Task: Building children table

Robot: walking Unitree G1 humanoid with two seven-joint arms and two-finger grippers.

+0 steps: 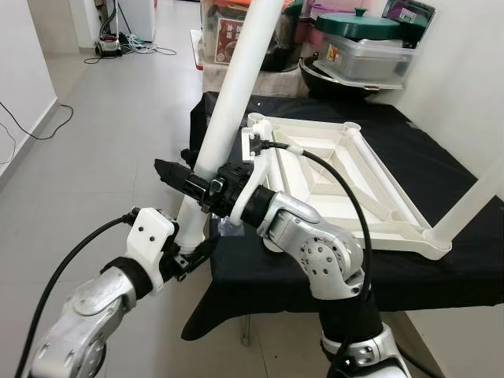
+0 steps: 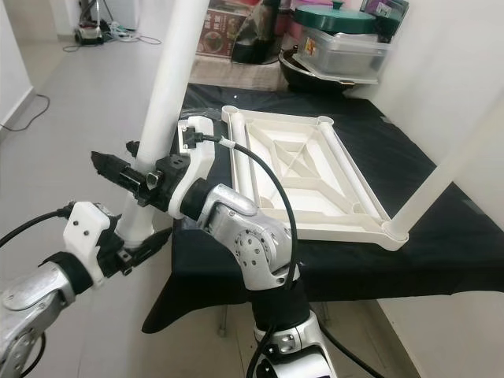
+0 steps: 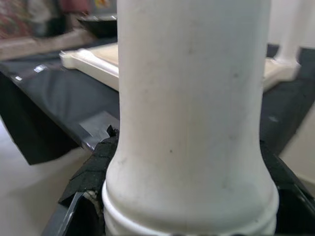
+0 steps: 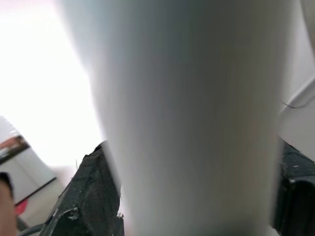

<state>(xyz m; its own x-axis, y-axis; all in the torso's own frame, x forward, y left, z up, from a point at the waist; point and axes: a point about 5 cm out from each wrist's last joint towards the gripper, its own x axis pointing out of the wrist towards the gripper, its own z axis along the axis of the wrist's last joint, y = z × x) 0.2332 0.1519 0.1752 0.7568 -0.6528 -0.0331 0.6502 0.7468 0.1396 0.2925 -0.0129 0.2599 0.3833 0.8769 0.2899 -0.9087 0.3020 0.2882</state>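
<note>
A long white table leg leans up and to the right beside the near left corner of the black-covered table. My left gripper is shut on the leg's thick lower end, with its black fingers on either side. A little higher up, my right gripper is shut across the same leg. The white tabletop lies upside down on the black cloth. A second white leg stands in the tabletop's near right corner.
A pot with a green lid, plastic boxes and a dark pan crowd the far end of the table. A white wall runs along the right. Cables lie on the grey tiled floor at far left.
</note>
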